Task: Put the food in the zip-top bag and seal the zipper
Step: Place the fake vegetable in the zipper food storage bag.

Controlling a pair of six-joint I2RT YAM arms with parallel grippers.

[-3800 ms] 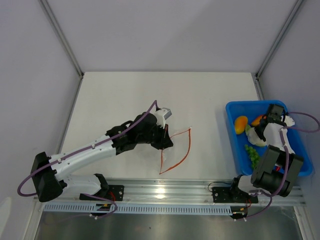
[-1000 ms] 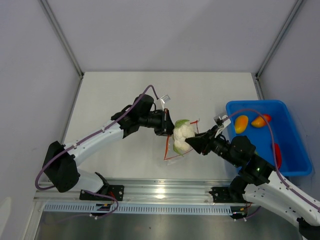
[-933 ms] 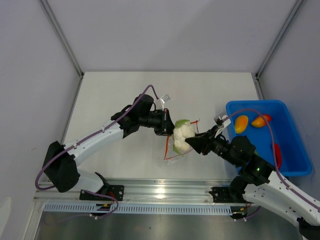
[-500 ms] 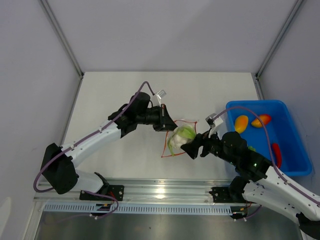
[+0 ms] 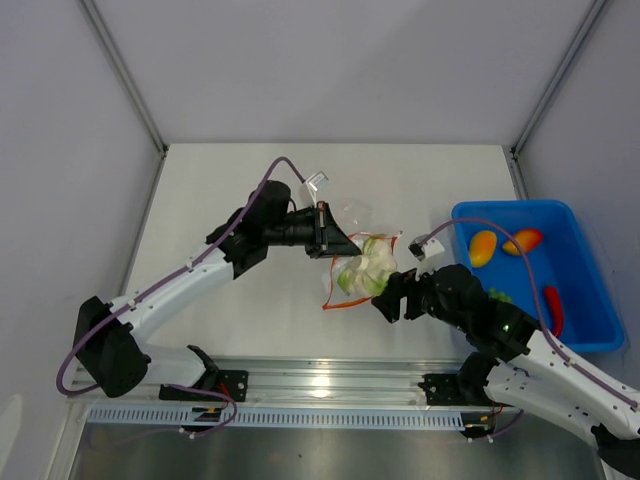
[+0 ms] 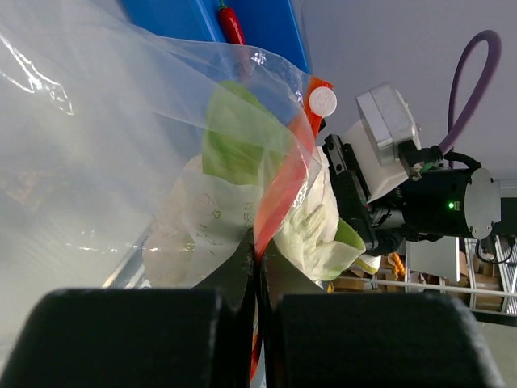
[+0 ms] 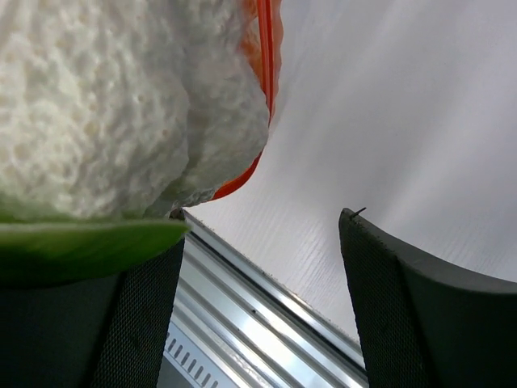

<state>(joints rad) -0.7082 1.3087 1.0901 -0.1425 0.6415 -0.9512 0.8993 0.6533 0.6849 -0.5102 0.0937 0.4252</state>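
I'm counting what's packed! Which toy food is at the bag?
The white-and-green round vegetable, at the clear bag's mouth. The orange fruit, red chili and green bunch lie apart in the blue bin.

The worktop (image 5: 230, 190) is a white, matte rectangle. A blue plastic bin (image 5: 512, 204) sits at its right edge, about midway between the far and near corners, with its long side running along that edge. An aluminium rail (image 5: 330, 380) runs the full width of the near edge, and below it lies a slotted grey strip (image 5: 300, 415). Plain pale grey walls (image 5: 330, 70) enclose the far, left and right sides. Two slanted metal struts (image 5: 125, 75) rise from the far corners. The left wrist view catches a slice of the bin at its top edge; the right wrist view shows bare worktop meeting the ribbed rail.
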